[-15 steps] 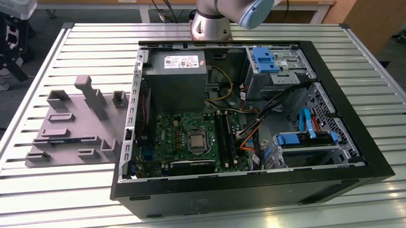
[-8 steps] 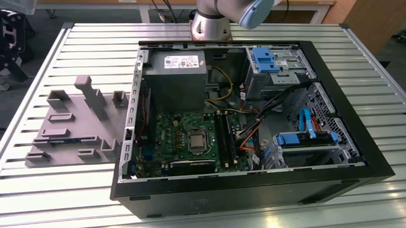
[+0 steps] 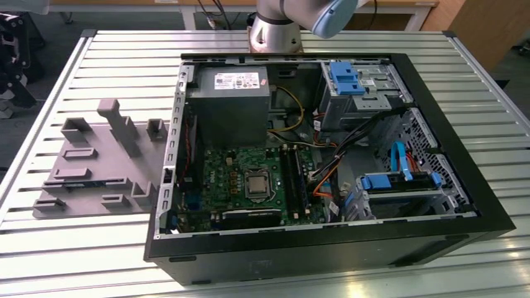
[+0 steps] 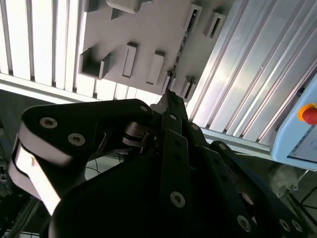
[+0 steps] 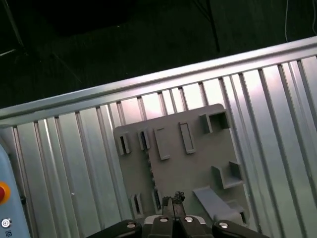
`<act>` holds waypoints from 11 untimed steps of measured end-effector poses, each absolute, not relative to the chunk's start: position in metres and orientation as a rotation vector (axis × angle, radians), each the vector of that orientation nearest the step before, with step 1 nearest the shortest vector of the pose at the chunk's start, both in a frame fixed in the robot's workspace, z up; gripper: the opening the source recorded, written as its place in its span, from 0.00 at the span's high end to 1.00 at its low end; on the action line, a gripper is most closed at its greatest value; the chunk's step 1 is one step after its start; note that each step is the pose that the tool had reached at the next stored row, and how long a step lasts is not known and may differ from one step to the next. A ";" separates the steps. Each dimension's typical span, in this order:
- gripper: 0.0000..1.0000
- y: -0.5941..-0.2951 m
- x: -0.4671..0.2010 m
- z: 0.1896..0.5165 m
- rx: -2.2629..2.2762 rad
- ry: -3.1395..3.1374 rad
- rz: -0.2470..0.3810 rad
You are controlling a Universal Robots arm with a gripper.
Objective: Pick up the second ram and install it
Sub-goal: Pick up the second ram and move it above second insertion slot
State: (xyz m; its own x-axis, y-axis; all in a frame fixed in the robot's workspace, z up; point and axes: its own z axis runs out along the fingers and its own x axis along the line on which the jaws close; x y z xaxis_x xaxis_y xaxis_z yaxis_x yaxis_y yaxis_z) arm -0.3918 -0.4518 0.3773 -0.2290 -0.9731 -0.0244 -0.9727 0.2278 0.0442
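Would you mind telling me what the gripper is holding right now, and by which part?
Nothing, as far as the wrist views show: the gripper hangs shut and bare above the grey fixture tray.

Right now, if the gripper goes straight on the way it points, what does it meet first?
The gripper would probably meet the grey holder plate on the table; depth is unclear.

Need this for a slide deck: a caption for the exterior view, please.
Open computer case on a slatted table, motherboard exposed; grey fixture at the exterior view's left.
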 end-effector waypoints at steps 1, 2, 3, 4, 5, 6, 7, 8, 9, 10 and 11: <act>0.89 -0.452 -0.392 0.377 1.966 -2.437 -0.078; 0.89 -0.452 -0.392 0.377 1.989 -2.419 -0.078; 0.89 -0.452 -0.392 0.377 2.009 -2.401 -0.078; 0.89 -0.452 -0.392 0.377 2.031 -2.383 -0.077; 0.89 -0.452 -0.392 0.377 2.052 -2.363 -0.077; 0.89 -0.452 -0.392 0.376 2.073 -2.345 -0.077; 0.89 -0.452 -0.392 0.376 2.095 -2.325 -0.077; 0.89 -0.452 -0.392 0.376 2.114 -2.307 -0.077; 0.89 -0.452 -0.392 0.376 2.131 -2.290 -0.077; 0.89 -0.452 -0.392 0.376 2.144 -2.277 -0.077; 0.89 -0.452 -0.392 0.376 2.153 -2.268 -0.077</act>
State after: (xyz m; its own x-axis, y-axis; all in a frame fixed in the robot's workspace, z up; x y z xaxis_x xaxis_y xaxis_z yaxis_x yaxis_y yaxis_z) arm -0.3919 -0.4518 0.3755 -0.0526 -0.9983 -0.0242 -0.9977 0.0515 0.0445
